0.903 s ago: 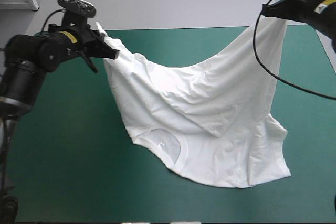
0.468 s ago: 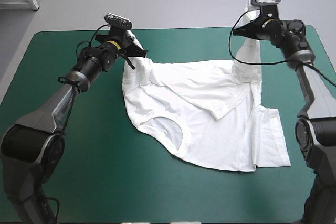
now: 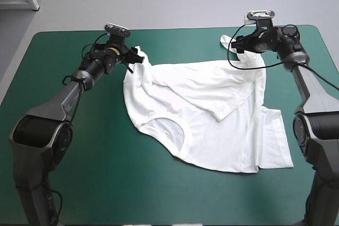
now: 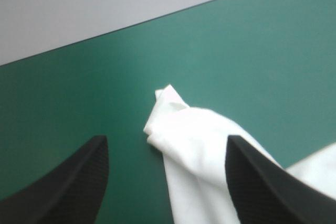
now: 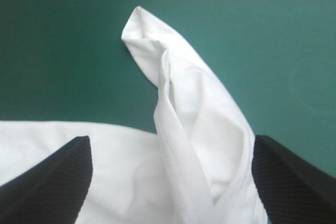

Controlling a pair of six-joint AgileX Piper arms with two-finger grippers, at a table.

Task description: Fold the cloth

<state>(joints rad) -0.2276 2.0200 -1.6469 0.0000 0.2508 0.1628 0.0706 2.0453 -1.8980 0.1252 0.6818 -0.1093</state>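
1. Left gripper (image 3: 136, 56): black fingers (image 4: 73, 182) stand wide apart, clamping nothing. It hangs low over the table (image 3: 74, 152), close to the table's far edge on the left half
2. Right gripper (image 3: 237, 43): its fingers (image 5: 47, 182) are spread the same way, with no grip on anything. It is also close to the table's far edge, on the right half
3. T-shirt (image 3: 212, 104): white, lying on the teal-green cover (image 3: 106, 183), mostly spread out. It covers the table's middle and reaches toward the table's right edge
4. Neck opening (image 3: 165, 137) is turned toward the table's near edge, and the hem side lies toward the far edge
5. Two corners of cloth rise in small peaks nearest the table's far edge. One sits in the gap between the left gripper's fingers, its tip resting on the cover. The other is a twisted ridge in the gap between the right gripper's fingers. Whether cloth touches any finger cannot be told
6. Surface is wrinkled. A loose upper layer lies doubled over across the table's middle, ending in a point aimed at the near edge
7. One sleeve (image 3: 275, 125) lies flat toward the table's right edge
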